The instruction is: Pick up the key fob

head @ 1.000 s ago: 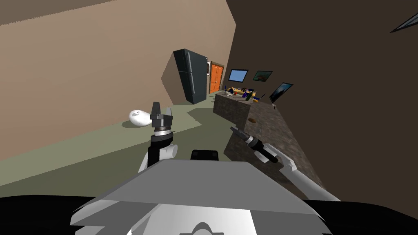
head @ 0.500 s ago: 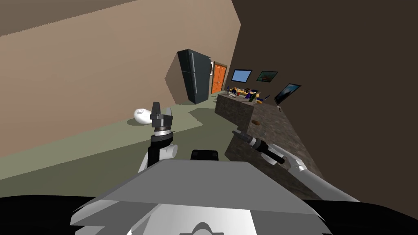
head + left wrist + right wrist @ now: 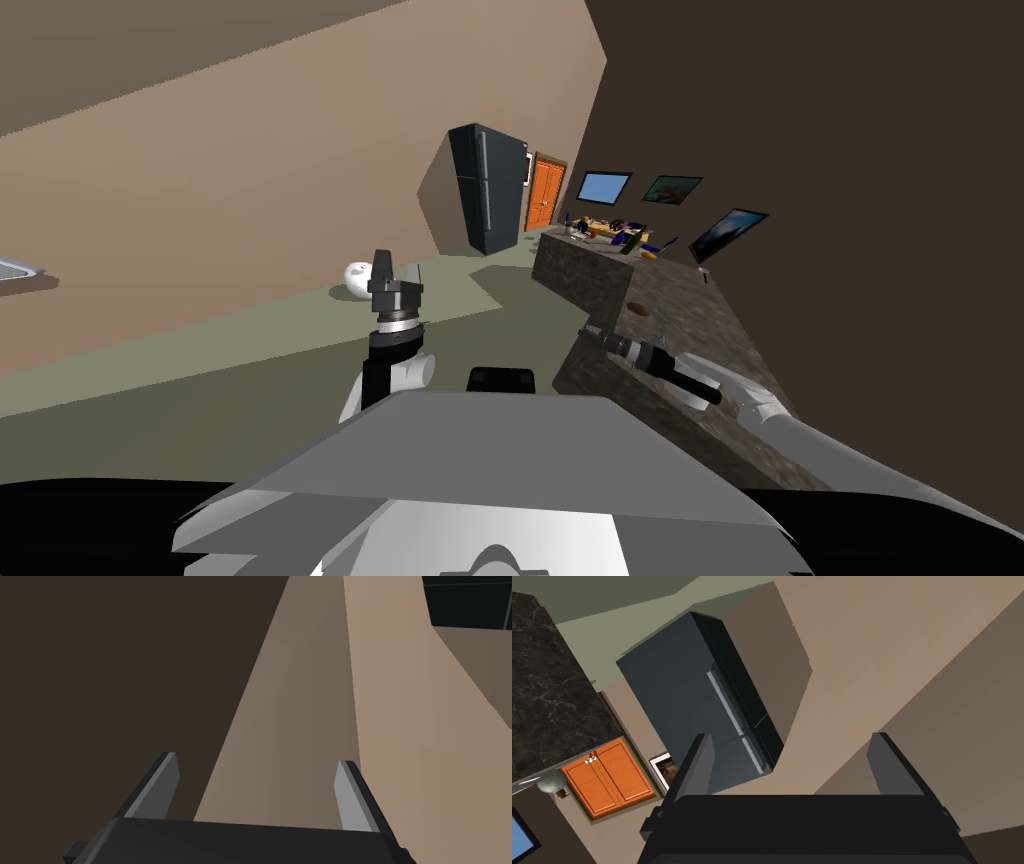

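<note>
Stone cntr [image 3: 700, 335] | R tool [image 3: 589, 330] wide, by edge | L tool [image 3: 395, 266] wide, raised

View swings left; right arm sinks flatter.
My own turn slides the fridge [image 3: 490, 188], counter [image 3: 680, 335] and white lump [image 3: 360, 278] on the floor rightward in the head view; a grey edge [image 3: 18, 270] comes in at far left; the right gripper [image 3: 590, 331] drops lower by the counter's near corner, forearm flatter.
</note>
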Tool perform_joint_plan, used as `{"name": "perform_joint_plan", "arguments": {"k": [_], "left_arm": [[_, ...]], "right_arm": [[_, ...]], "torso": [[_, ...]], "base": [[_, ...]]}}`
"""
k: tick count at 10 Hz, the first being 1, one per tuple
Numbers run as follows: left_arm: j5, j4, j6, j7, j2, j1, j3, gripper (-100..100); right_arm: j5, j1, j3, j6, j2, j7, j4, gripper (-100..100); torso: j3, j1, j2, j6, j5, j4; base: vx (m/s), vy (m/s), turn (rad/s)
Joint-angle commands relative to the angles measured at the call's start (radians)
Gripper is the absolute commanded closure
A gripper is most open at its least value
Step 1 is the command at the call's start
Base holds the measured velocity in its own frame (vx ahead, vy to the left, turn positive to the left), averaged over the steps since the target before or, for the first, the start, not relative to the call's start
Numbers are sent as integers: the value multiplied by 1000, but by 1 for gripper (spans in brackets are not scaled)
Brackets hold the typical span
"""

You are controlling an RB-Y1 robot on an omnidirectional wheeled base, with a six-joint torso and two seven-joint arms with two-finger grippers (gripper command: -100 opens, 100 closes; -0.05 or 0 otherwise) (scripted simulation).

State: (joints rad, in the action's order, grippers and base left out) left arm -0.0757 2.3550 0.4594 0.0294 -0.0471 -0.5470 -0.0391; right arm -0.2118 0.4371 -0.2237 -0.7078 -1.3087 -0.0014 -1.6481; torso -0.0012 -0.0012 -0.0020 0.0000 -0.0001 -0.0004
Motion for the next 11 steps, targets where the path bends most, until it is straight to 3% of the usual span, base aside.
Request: {"name": "perform_joint_plan", "arguments": {"k": [1, 2, 5, 6, 8, 9, 10, 11], "left_arm": [[0, 0, 0, 0, 0, 0, 0, 0], [0, 0, 0, 0, 0, 0, 0, 0], [0, 0, 0, 0, 0, 0, 0, 0], [0, 0, 0, 0, 0, 0, 0, 0], [0, 0, 0, 0, 0, 0, 0, 0], [0, 0, 0, 0, 0, 0, 0, 0], [0, 0, 0, 0, 0, 0, 0, 0], [0, 0, 0, 0, 0, 0, 0, 0]], "right_arm": [[-13, 8, -14, 0, -29, 10, 19, -100], [-30, 18, -33, -12, -70, 13, 64, -100], [-46, 28, -53, -22, -129, 15, 110, -100], [-63, 39, -73, -32, -167, 17, 155, -100], [-63, 39, -73, -32, -175, 17, 155, -100], [-80, 51, -93, -42, -217, 19, 198, -100], [-80, 51, -93, -42, -217, 19, 198, -100], [-96, 64, -114, -51, -256, 21, 239, -100]], "torso": [[0, 0, 0, 0, 0, 0], [0, 0, 0, 1, 0, 0], [0, -1, 0, 0, 0, 0], [0, -1, 0, 1, 0, 0], [0, -2, 1, 1, -1, 0], [1, 0, 2, 1, 0, 0], [1, 0, 1, 0, 0, 0], [1, -1, 1, 1, -1, 0]], "base": [[27, -19, 82], [33, -21, 174], [28, -28, 108], [32, -42, 164], [14, -32, 31], [12, -28, 165], [15, -37, 92], [23, -55, 128]]}}
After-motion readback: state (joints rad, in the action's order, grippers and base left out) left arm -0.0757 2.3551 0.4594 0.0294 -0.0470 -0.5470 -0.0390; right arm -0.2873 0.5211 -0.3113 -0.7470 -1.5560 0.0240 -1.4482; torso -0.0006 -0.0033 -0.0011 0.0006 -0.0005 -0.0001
